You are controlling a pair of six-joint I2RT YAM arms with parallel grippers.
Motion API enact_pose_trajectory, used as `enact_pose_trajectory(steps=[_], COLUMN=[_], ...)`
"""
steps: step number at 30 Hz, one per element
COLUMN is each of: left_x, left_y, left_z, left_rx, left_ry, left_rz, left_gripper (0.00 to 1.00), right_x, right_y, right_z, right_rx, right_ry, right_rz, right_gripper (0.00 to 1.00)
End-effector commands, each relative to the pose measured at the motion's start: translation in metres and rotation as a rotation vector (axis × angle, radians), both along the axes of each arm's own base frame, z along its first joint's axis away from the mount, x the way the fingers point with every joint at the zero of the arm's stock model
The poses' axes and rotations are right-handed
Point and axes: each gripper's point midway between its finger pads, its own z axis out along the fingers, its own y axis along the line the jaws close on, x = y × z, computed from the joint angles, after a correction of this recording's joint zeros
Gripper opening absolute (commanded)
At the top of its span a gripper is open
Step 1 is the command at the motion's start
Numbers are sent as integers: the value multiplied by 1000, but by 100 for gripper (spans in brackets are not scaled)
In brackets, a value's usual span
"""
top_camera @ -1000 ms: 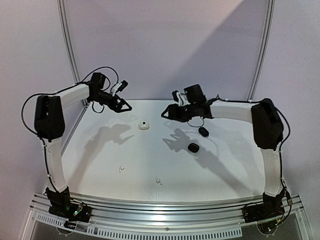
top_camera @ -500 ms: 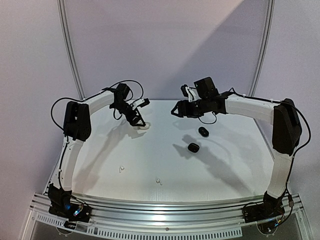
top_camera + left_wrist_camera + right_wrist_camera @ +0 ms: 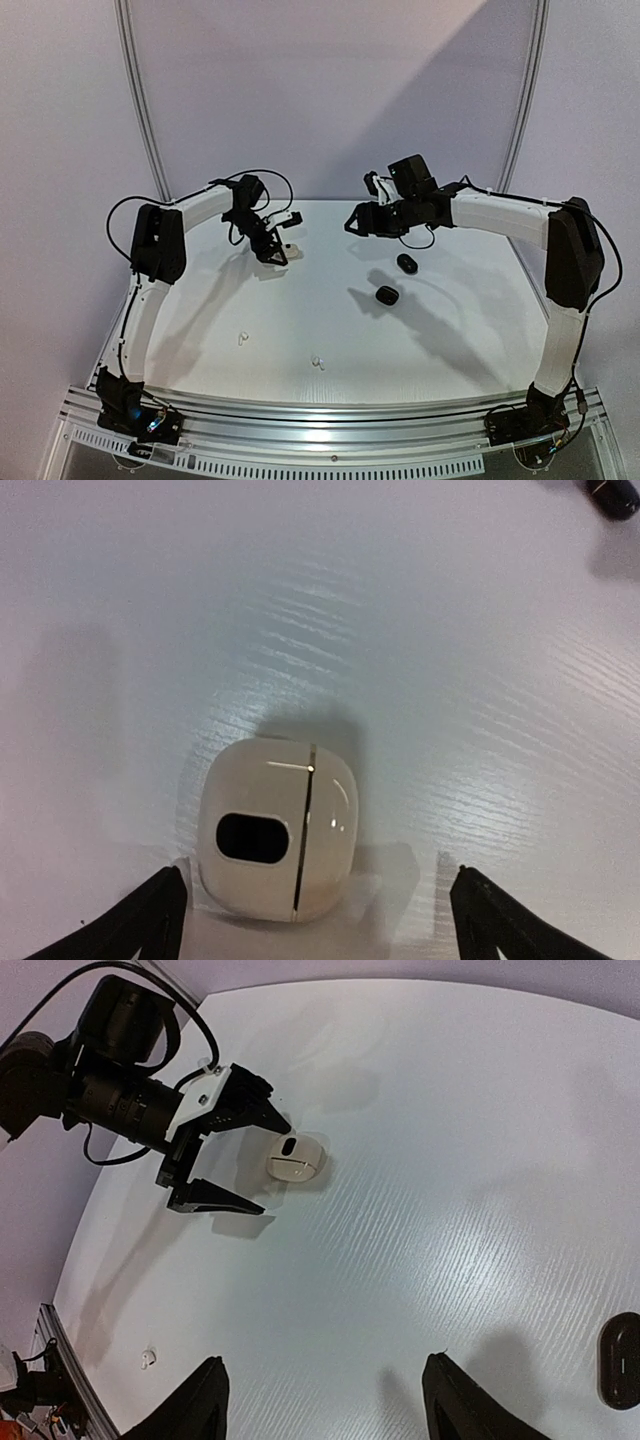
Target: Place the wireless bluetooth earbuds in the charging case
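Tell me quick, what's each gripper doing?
Left gripper: open, empty, jaws straddling the white case.
Right gripper: open, empty.

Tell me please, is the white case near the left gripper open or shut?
Shut: the white case lies flat, its lid seam only a thin line, no inside showing.

One case (image 3: 275, 845) between left gripper (image 3: 318, 878) fingers, two cases (image 3: 406, 263) rightward; earbuds (image 3: 241, 339) — near front edge

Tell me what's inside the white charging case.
Cannot be seen: the white charging case is shut, so its inside is hidden. Only its lid seam and a dark oval on the shell show.
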Motion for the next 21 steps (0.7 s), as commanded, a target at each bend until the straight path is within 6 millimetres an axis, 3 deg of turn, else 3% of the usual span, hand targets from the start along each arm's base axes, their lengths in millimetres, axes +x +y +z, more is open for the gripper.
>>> enact_pose_trajectory(steps=[1,12,21], left_x=[-3,-8,-6], left_y=[-7,-15,-18], left_z=[-23,-34,-33], left_rx=[68,122,132], left_ry=[-27,-65,-86], left_rz=[-61,-127,-134], left_gripper=[91,78,55], right_x=[-2,-2,-3], right_y=[-3,-5,-4], right_z=[17,12,8], right_rx=[-1,-16,-24], right_ry=[-16,-12,2], right_rz=[-10,-8,-4], right_gripper=[68,69,69])
